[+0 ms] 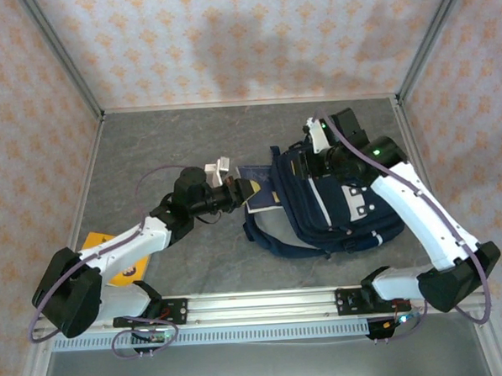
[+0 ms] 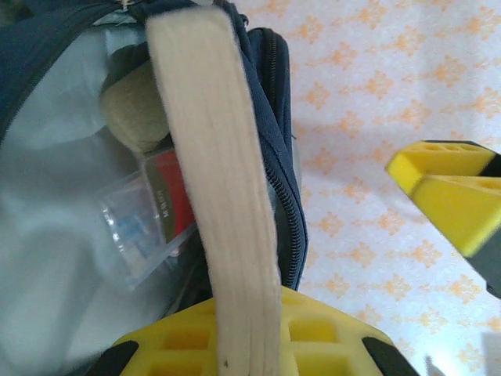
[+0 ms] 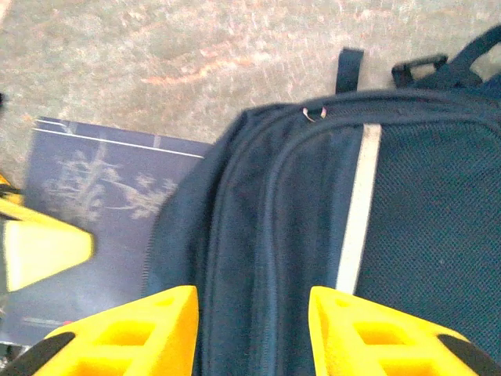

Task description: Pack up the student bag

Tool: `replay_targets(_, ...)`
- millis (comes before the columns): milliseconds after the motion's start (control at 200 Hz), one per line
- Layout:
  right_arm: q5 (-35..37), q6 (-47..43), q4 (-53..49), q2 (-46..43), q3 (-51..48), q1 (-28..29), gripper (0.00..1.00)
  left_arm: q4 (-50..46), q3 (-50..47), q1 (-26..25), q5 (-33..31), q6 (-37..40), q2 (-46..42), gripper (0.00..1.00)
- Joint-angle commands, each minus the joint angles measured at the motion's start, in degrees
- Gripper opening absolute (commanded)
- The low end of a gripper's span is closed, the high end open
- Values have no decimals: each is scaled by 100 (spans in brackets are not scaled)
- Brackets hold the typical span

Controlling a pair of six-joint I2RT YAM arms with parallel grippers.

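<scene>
The student bag (image 1: 336, 204), navy with white stripes, lies on its side right of centre. My left gripper (image 1: 249, 188) is shut on a navy-covered book (image 1: 261, 196) at the bag's left end. In the left wrist view the book's cream page edge (image 2: 219, 172) runs up from between my fingers (image 2: 246, 329) into the bag's open mouth (image 2: 282, 157). Inside lie a clear box with a red label (image 2: 153, 211) and a beige lump (image 2: 133, 110). My right gripper (image 3: 254, 313) stands open astride the bag's top seam (image 3: 258, 219), not pinching it. The book's cover (image 3: 86, 204) lies to the left.
A yellow-orange flat item (image 1: 111, 250) lies on the table under my left arm. The bag's dark straps (image 1: 275, 241) trail toward the front rail (image 1: 257, 305). Patterned walls close in the grey table (image 1: 190, 141) at the back and sides.
</scene>
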Motion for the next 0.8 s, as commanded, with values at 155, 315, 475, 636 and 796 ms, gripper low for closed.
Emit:
replay_targets(155,482,493,-594,398,332,797,45,1303,379,-237,119,-178,91,0)
replay_targets(315,637,627,-460,699,294,959,45,1283,319,-254,57,-169,21,0)
replay_targets(475,619,658,-360,996,293,1047,46,1262,300,-269,31,-156,-9,0)
replay_targets(636,914,563,-511,1315,298,1139,35,1329,310,-291,13,-145,11,0)
replay_targets(796,1320,232,-787,1348,487,1132,0,1145,262,-292,-44,-26,-43,0)
